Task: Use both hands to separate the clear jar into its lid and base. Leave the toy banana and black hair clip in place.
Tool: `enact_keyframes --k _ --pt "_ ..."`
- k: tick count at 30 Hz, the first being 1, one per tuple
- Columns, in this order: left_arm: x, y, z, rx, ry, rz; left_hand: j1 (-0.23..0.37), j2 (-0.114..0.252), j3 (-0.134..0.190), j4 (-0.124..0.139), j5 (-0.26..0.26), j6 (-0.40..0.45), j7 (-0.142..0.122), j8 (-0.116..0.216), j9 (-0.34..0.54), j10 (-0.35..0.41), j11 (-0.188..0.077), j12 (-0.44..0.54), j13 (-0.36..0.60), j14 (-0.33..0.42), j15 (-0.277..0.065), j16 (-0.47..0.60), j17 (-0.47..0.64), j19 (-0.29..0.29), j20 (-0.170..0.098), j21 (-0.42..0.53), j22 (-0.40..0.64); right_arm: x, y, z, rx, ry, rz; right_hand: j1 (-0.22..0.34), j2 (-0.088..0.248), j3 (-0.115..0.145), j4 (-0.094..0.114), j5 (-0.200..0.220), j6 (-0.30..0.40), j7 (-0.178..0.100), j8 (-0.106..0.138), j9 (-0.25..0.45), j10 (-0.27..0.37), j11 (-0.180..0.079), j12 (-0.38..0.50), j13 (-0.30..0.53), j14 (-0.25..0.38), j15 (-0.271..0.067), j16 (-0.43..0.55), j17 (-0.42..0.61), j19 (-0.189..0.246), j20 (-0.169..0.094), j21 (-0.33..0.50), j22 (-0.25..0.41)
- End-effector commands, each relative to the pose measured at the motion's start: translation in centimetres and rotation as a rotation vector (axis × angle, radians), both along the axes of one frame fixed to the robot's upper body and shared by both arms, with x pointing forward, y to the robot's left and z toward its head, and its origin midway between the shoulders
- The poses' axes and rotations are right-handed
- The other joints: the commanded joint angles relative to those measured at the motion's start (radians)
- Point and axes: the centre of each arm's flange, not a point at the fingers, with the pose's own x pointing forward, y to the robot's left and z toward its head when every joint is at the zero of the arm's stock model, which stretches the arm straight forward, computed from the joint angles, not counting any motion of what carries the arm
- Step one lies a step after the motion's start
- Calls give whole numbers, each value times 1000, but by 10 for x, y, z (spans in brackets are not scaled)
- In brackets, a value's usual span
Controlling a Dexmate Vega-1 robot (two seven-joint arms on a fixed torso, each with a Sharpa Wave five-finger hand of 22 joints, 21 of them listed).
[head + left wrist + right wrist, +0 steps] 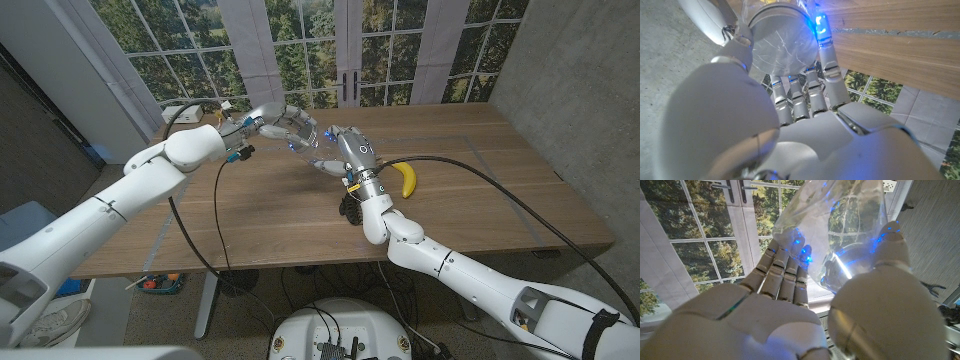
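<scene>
While held in air above wooden table between both hands, clear plastic jar looks light, stiff, slippery. Left hand fingers clamped round one end, right hand fingers round other. Best hold: opposite ends, firm wrap.

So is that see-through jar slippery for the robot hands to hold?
Probably a bit. The clear jar looks smooth and shiny, so it could slide or turn in the fingers. It seems stiff, not squishy, keeping its shape where the left hand and right hand hold it. It looks see-through and empty, so likely light.
</scene>
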Motion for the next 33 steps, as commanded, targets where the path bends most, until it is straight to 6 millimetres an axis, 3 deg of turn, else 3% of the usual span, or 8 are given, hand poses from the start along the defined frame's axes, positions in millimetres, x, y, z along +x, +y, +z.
enact_keyframes --k 1,4,7,9,12,23,29,33 --pt "5 9 -11 -239 156 110 -86 181 61 40 -1 261 212 -13 22 501 13 9 -66 583 -385 -52 -4 260 -226 41 -12 -6 -3 1 10 -40 21 88 256 89 86 4 371 -181 9 3 232 -224 6 2 34 -161 6 3 -2 0 9 -1" --pt "7 12 -14 -309 235 105 -188 209 104 86 -1 327 210 -29 18 554 48 -14 -92 641 -379 -78 -3 287 -214 49 -16 -6 -4 1 14 -47 25 88 255 89 85 3 372 -179 8 2 233 -226 5 2 35 -160 6 4 -2 0 10 -1" --pt "4 12 -15 -319 257 131 -242 220 137 127 2 356 207 -41 14 583 58 -22 -92 674 -374 -85 -3 301 -206 52 -17 -7 -5 1 16 -52 30 88 255 89 85 4 370 -180 9 5 231 -223 5 4 34 -161 6 4 -3 0 11 -1" --pt "3 12 -15 -329 273 138 -292 226 180 180 7 383 205 -51 16 605 63 -30 -88 694 -373 -91 -2 313 -199 52 -18 -8 -6 1 17 -57 32 87 254 89 86 4 370 -182 8 4 231 -224 5 5 33 -159 4 3 -6 -1 12 -1" --pt "2 12 -17 -343 313 161 -329 227 227 226 10 416 204 -53 23 639 69 -37 -93 730 -359 -81 -1 321 -192 55 -16 -10 -8 2 22 -66 42 88 255 90 85 4 371 -180 8 4 231 -223 4 6 33 -161 4 3 -4 1 14 -1" --pt "5 17 -32 -542 572 86 -368 228 271 269 13 444 203 -57 32 662 79 -44 -87 741 -353 -62 0 329 -185 64 -15 -16 -14 4 44 -95 43 88 255 91 85 5 370 -182 7 3 232 -225 1 5 33 -161 2 3 -6 0 20 -2" --pt "5 18 -34 -546 561 68 -379 228 291 280 14 443 203 -64 32 660 84 -50 -84 737 -351 -58 -1 325 -182 64 -15 -18 -15 5 54 -101 41 88 255 92 85 5 370 -181 6 3 230 -226 0 9 34 -161 1 3 -7 0 22 -2" --pt "2 17 -29 -469 448 71 -388 228 310 285 13 446 203 -68 36 664 78 -51 -76 742 -344 -49 0 311 -181 62 -12 -16 -16 7 58 -101 34 88 253 91 85 5 371 -182 7 3 231 -225 0 10 35 -161 2 3 -7 0 25 -2"
